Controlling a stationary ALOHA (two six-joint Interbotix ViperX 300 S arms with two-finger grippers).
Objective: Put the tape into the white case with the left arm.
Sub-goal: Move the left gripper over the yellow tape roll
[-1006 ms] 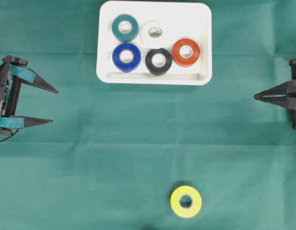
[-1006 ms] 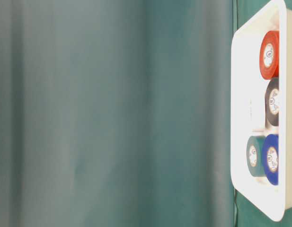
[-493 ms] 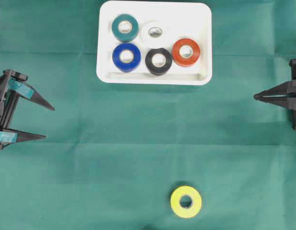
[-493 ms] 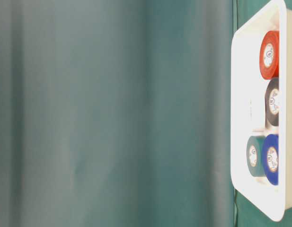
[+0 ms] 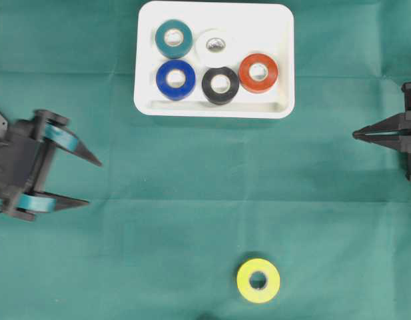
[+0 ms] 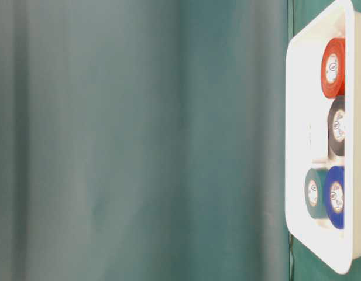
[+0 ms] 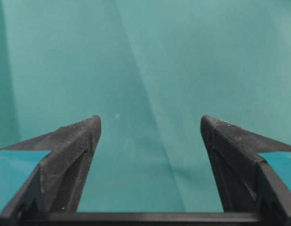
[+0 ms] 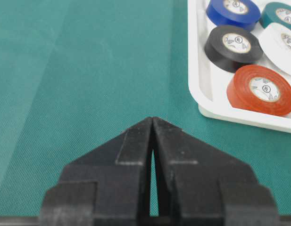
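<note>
Robot test bench, lab-like setting. Green cloth [image 5: 192,200] is covering the whole table; two black robot arms are facing in from opposite edges; white case [image 5: 285,60] is holding sorted coloured tape rolls.

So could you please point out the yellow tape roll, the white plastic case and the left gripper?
yellow tape roll [image 5: 258,281]: overhead view, on its ring.
white plastic case [image 5: 215,108]: overhead view, near rim.
left gripper [image 5: 90,181]: overhead view, midway between its fingertips.

Printed round marks on the core labels of the tape rolls [image 8: 261,89] in the case [image 8: 202,89] — too small to read.
</note>
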